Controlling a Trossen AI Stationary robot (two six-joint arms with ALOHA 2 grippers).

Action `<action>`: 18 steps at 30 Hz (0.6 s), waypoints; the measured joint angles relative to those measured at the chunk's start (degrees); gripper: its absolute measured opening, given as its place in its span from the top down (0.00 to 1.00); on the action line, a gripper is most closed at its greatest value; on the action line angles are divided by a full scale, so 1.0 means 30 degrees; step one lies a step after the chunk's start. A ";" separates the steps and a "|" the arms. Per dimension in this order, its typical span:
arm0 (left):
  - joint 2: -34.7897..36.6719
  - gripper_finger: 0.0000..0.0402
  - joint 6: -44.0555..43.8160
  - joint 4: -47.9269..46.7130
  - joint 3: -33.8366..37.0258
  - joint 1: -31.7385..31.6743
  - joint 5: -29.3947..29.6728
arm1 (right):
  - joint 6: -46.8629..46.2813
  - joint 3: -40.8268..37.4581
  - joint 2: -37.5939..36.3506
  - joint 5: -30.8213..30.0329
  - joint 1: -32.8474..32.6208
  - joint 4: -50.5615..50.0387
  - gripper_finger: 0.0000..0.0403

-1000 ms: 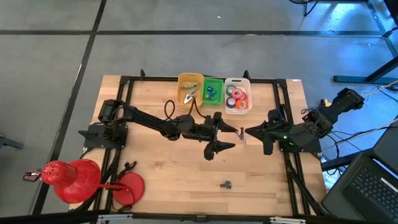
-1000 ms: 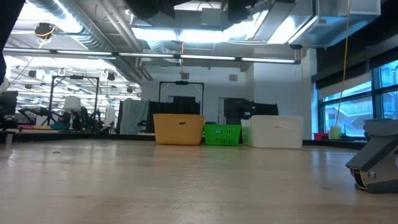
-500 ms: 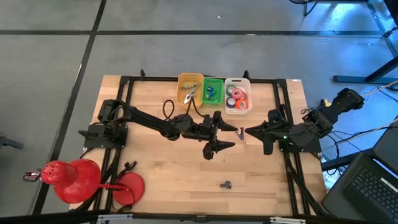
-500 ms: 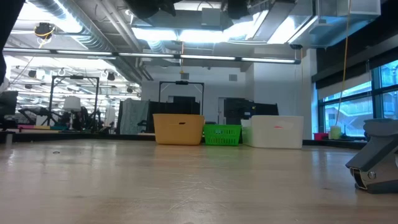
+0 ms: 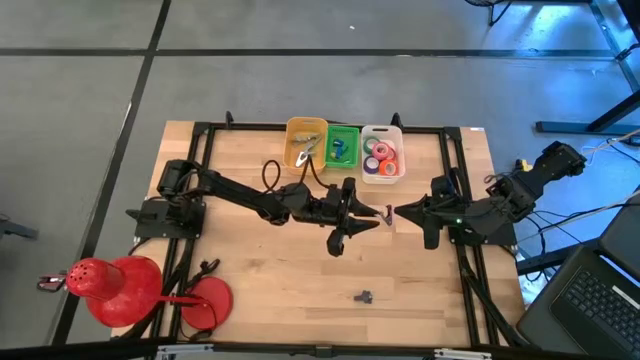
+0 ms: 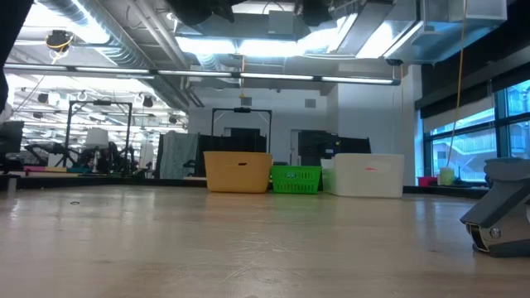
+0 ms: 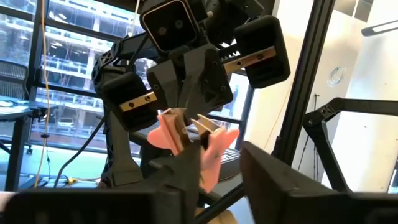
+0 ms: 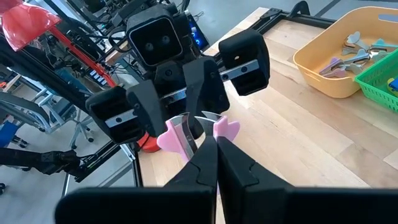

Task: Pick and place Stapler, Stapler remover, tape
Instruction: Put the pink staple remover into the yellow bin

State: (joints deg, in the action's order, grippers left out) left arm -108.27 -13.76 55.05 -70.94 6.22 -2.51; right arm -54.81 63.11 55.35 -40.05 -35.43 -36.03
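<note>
Right gripper hangs above mid-bench, narrow on the pink stapler remover. The left gripper faces it just beside, fingers slightly open and closing. This reads as a hand-over or a carry to the bins. For a hand-over:

1. Centre the remover between the left fingers.
2. Get a firm hold before the right gripper lets go.

**High view.** Count along the far edge of the bench:
- One yellow bin, holding pale removers too tangled to count.
- One green bin, holding a few small things, mostly blue.
- One white bin, holding the tape, several rolls of uncertain number.

**Low view.** The three bins stand in a row far across the bench. Neither gripper shows clearly.

**Left wrist view.** One remover sits at the right gripper's tips. A gap shows between the left arm's own fingers.

**Right wrist view.** The right fingers meet on the remover. The left gripper stands slightly open behind it. The remover is small, so a skewed transfer could drop it.
</note>
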 joint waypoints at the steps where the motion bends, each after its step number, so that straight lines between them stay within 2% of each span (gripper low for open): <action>1: 0.0000 0.78 0.0000 0.0000 0.0000 -0.0010 0.0004 | 0.0000 0.0000 0.0000 0.0004 -0.0004 0.0000 1.00; 7: 0.0004 0.98 0.0015 0.0007 0.0000 -0.0234 -0.0066 | 0.0000 0.0000 -0.0007 0.0051 0.0001 0.0000 1.00; 14: 0.0001 0.99 0.0044 0.0007 0.0000 -0.0379 -0.0649 | 0.0000 0.0000 0.0000 -0.0215 -0.0001 -0.0006 0.99; 18: 0.0001 0.99 0.0026 0.0010 0.0000 -0.0393 -0.0736 | 0.0007 0.0000 -0.0070 -0.0636 0.0002 -0.0076 0.93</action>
State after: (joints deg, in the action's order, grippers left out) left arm -108.27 -13.68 55.08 -70.94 5.04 -4.72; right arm -54.78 63.11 55.14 -41.96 -35.42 -36.26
